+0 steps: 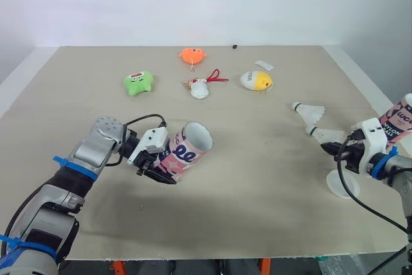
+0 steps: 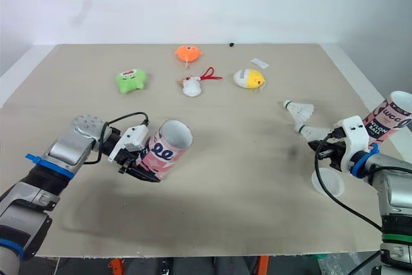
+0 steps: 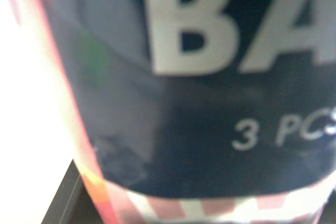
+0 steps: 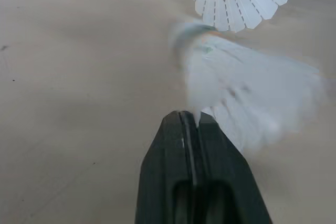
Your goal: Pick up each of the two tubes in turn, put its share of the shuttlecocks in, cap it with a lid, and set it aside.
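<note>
Tube is gripped by left claw; shuttlecock, pinched at skirt edge by right claw, could be dropped.

The left gripper is made of two black fingers, and a white angular housing is mounted behind it. Farther behind the left gripper a dimpled silver joint, blue tape bands and grey-and-black shells are seen. A black cable is looped from the housing. The right gripper is built alike.
</note>
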Motion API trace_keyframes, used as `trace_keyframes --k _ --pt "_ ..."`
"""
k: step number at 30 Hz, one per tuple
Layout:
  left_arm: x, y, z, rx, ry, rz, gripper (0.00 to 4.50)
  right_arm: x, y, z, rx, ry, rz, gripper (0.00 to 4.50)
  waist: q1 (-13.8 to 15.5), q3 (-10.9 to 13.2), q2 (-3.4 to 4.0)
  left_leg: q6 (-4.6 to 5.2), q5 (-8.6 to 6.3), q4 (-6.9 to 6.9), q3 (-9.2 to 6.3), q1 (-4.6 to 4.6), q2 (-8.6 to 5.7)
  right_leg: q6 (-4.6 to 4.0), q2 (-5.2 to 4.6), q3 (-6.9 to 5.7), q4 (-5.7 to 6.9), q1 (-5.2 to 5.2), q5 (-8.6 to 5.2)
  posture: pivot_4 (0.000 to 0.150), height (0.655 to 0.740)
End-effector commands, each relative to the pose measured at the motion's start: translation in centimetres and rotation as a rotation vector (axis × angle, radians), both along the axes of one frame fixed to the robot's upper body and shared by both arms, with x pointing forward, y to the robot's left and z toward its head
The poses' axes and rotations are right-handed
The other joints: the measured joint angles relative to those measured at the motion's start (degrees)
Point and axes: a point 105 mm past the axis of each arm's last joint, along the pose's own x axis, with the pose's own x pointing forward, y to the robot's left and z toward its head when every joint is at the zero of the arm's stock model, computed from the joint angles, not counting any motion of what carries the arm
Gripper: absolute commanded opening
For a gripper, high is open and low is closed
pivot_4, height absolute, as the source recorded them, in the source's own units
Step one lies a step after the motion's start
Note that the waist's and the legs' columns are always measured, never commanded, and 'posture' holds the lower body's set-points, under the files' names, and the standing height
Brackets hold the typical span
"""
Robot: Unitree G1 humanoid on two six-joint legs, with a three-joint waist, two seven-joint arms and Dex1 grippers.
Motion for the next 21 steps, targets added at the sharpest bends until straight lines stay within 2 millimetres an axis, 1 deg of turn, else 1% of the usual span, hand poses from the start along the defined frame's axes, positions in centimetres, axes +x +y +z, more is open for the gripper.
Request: trace_keyframes --k 1,2,3,6,7,8,11,13,16,19,21 --pt "0.1 0.4 0.3 0.0 -0.019 0.014 2.55 -0.6 0.9 2.2 0.021 -0.06 0.076 0.06 0.0 0.0 0.0 0.0 0.0 0.0 0.0 0.0 0.0 0.0 0.0 0.0 0.0 0.0 0.0 0.15 0.74" --pt "0.1 0.3 0.3 0.0 -0.02 0.014 2.55 -0.8 1.3 2.4 0.035 -0.061 0.101 0.06 0.0 0.0 0.0 0.0 0.0 -0.01 -0.01 0.0 0.0 0.0 0.0 0.0 0.0 0.0 0.0 0.15 0.74" --pt "0.1 0.3 0.3 -0.001 -0.021 0.014 2.55 -1.5 2.4 3.5 0.068 -0.082 0.169 0.06 0.0 0.0 0.01 0.0 0.0 -0.02 -0.01 0.0 0.0 0.0 0.0 0.0 0.0 0.0 -0.01 0.15 0.74" --pt "0.2 0.2 0.3 -0.005 -0.024 0.015 2.55 -3.3 6.4 7.1 0.096 -0.159 0.392 0.06 0.0 0.0 0.11 0.01 0.0 -0.07 -0.02 -0.01 0.0 0.01 0.01 0.01 0.0 -0.02 -0.03 0.15 0.74" --pt "0.2 0.2 0.3 -0.006 -0.024 0.015 2.55 -3.7 7.6 7.9 0.096 -0.172 0.449 0.06 0.0 0.0 0.15 0.01 0.0 -0.06 -0.01 0.0 0.0 0.02 0.01 0.02 0.0 -0.02 -0.02 0.15 0.74" --pt "0.2 0.2 0.2 -0.006 -0.024 0.016 2.55 -4.2 9.3 8.6 0.085 -0.177 0.531 0.06 0.0 0.0 0.15 0.01 0.0 -0.05 0.0 0.0 0.0 0.04 0.01 0.04 0.0 -0.02 -0.01 0.15 0.74" --pt "0.4 0.2 0.2 -0.006 -0.026 0.019 2.55 -6.0 14.8 9.3 0.01 -0.172 0.78 0.06 0.0 0.0 0.13 0.01 0.0 -0.01 -0.03 0.02 0.03 0.03 0.02 0.01 0.01 0.0 0.02 0.15 0.74" --pt "0.4 0.2 0.2 -0.009 -0.027 0.019 2.55 -6.6 17.7 9.4 -0.049 -0.182 0.906 0.06 0.0 0.0 0.13 0.01 0.0 0.0 -0.04 0.04 0.06 0.0 0.03 -0.01 0.0 0.0 0.03 0.15 0.74" --pt "0.5 0.1 0.2 -0.011 -0.03 0.018 2.55 -6.4 20.1 9.4 -0.11 -0.189 0.994 0.06 0.1 0.0 0.09 0.0 0.0 0.01 -0.03 -0.03 0.04 0.0 0.0 -0.02 -0.01 -0.05 0.02 0.15 0.74" --pt "0.6 0.1 0.3 -0.013 -0.033 0.019 2.55 -5.7 21.5 9.1 -0.191 -0.188 1.051 0.06 0.1 0.0 0.09 0.0 0.0 0.03 0.01 -0.13 0.01 0.01 -0.08 0.0 -0.06 -0.13 0.01 0.15 0.74" --pt "0.6 0.1 0.3 -0.012 -0.034 0.02 2.55 -5.2 22.1 9.4 -0.213 -0.201 1.075 0.06 0.1 0.0 0.09 0.0 -0.01 0.02 0.03 -0.16 0.01 0.02 -0.09 0.01 -0.08 -0.16 0.0 0.15 0.74"
